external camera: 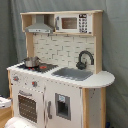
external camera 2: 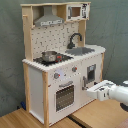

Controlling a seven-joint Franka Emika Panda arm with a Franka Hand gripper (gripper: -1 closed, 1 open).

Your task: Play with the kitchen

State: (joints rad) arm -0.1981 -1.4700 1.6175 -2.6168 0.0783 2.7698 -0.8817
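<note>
The kitchen is a tall white and light-wood toy that shows in both exterior views. A small metal pot stands on its stovetop. Beside it, a black faucet curves over the grey sink. Below are two knobs and the oven door. My gripper comes in from the second exterior view's right, pointing at the kitchen's lower front, just right of the oven door.
The hood and microwave sit on top. A cabinet door with a dark window is next to the oven. A grey curtain hangs behind. The kitchen stands on a wooden surface.
</note>
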